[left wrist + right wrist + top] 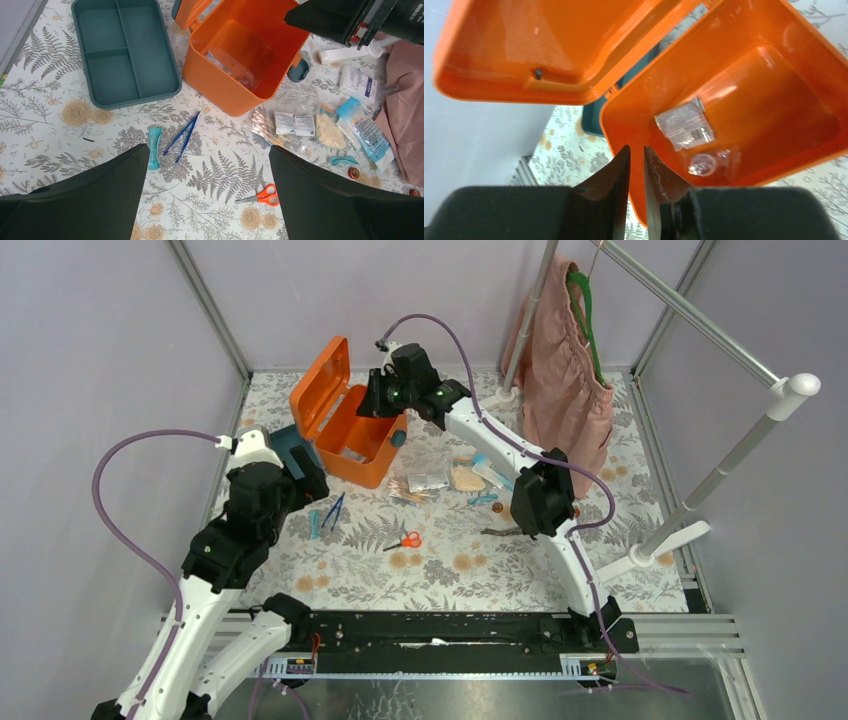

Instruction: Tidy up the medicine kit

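The orange medicine kit (pixel 372 450) stands open at the back of the table, lid (pixel 322 385) tipped up to the left. My right gripper (pixel 383 400) hovers over the open box, jaws (pixel 636 147) parted by a narrow gap with nothing between them. Inside the box (pixel 774 60) lie a clear flat packet (pixel 684 122) and a small round sealed item (pixel 704 162). The teal divided tray (pixel 125 50) sits left of the box (pixel 220 95). My left gripper (pixel 208 147) hangs wide open above the cloth, near blue tweezers (pixel 182 136) and a teal sachet (pixel 155 147).
Orange scissors (pixel 262 196), cotton swabs (pixel 265 127), gauze packets (pixel 294 122) and other bagged supplies (pixel 367 132) lie scattered right of the box. A pink garment (pixel 565 370) hangs on a metal rack (pixel 700 490) at the back right.
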Robot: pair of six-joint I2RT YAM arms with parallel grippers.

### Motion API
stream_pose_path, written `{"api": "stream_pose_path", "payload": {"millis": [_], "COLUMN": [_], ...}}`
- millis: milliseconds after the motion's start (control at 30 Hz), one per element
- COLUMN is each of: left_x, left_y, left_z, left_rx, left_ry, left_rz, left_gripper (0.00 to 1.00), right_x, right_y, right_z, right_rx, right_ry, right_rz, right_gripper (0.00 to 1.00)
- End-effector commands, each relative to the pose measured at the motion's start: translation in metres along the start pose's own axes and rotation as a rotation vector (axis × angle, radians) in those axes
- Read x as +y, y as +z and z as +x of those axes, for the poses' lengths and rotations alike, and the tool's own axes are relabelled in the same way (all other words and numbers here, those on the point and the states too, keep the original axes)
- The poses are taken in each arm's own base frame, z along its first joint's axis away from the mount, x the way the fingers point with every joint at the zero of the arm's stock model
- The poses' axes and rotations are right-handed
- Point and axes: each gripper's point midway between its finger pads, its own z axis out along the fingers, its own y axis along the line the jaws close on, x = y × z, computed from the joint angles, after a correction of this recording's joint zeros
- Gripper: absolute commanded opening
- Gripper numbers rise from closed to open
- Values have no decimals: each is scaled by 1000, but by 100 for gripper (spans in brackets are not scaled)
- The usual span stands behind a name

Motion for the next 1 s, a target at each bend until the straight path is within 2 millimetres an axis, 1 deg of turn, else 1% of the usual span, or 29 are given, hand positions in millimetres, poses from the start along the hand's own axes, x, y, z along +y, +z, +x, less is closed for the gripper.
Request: {"api": "stream_pose_path", "payload": {"millis": [0, 33, 67, 100, 167, 200, 267, 333, 433, 500, 533, 567, 600, 733, 833, 900, 967], "left_x": [3, 3, 2, 2, 1, 0, -2, -3, -4, -5, -6, -7, -8, -10, -11, -11, -10], "left_y": [1, 2, 2, 2, 3, 3, 5, 7, 9, 11, 11, 12, 13, 15, 15, 15, 15], "left_z": [0, -1, -2, -3, -4, -4, -4, -4, -2, -1, 0, 1, 1, 4, 6, 7, 9], "left_rx": [0, 0, -2, -6, -10, -11, -8, -5, -2, 0, 3, 8, 9, 15, 20, 25, 27], "left_ry": [1, 3, 2, 0, -1, -1, 2, 8, 12, 10, 9, 9, 9, 5, 6, 8, 9], "left_rz": [-24, -25, -24, -23, -20, -17, -14, -13, -9, -5, -1, 1, 4, 12, 19, 24, 24], "left_gripper": [99, 99, 99, 99, 99, 99, 99, 99, 99, 99, 99, 99, 99, 99, 99, 99, 99], "right_x": [16, 15, 16, 10, 1, 3, -6, -18, -42, -56, -68, -73, -85, -123, -156, -177, -192], "right_y": [-37, -44, -56, -59, -77, -93, -113, -133, -159, -175, -181, -188, -194, -217, -234, -244, -255], "right_z": [-27, -28, -33, -31, -31, -36, -35, -29, -17, -6, 4, 7, 18, 47, 74, 98, 116], "right_rx": [-67, -70, -88, -86, -99, -121, -132, -130, -124, -115, -97, -101, -82, -23, 97, 233, 336], "right_ry": [-119, -142, -168, -188, -235, -261, -299, -329, -348, -339, -324, -311, -292, -211, -241, -289, -338], "right_rz": [29, 47, 72, 99, 156, 177, 235, 295, 402, 455, 487, 508, 539, 624, 724, 797, 849], "right_gripper": [24, 25, 26, 27, 29, 30, 33, 40, 47, 51, 53, 55, 57, 59, 60, 62, 65]}}
